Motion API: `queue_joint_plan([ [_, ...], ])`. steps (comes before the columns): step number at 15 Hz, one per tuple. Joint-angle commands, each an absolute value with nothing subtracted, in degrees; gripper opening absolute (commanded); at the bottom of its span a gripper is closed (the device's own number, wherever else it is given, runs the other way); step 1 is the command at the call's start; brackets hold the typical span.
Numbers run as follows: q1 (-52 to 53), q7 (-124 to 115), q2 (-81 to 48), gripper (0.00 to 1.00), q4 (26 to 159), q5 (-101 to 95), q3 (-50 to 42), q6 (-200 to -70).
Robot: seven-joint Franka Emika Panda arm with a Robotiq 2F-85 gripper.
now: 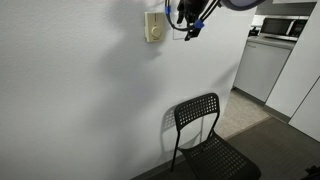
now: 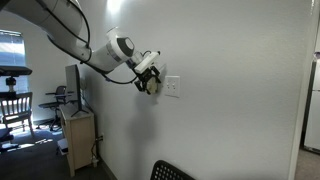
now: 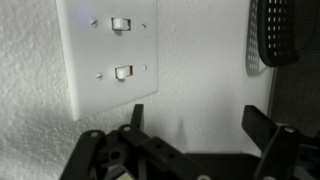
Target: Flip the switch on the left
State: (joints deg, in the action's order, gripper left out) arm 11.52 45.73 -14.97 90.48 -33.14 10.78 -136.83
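The square white wall plate (image 3: 100, 95) fills the upper left of the wrist view, which is turned on its side, with two small white toggles. The lower toggle in that view (image 3: 125, 72) is the switch on the left; the upper one (image 3: 121, 23) is the right-hand toggle. My gripper (image 3: 198, 125) is open and empty, with its fingers spread against bare wall just beside the plate and touching nothing. In an exterior view the gripper (image 2: 150, 82) hovers close to the wall beside the plate (image 2: 172, 87). In an exterior view the gripper (image 1: 190, 20) hides the plate.
A beige box with a round dial (image 1: 153, 27) is on the wall beside the gripper. A black perforated chair (image 1: 205, 140) stands below against the wall and also shows in the wrist view (image 3: 272, 30). A desk with a monitor (image 2: 75, 90) stands further along the wall.
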Motion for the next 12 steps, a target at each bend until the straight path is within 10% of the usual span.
queue_joint_plan([
  [1, 11.20, 44.79, -16.40, 1.00, 90.04, -32.28, 9.72, -138.10],
  [12, 11.20, 43.66, -16.56, 1.00, 90.20, -34.57, 7.93, -146.27],
])
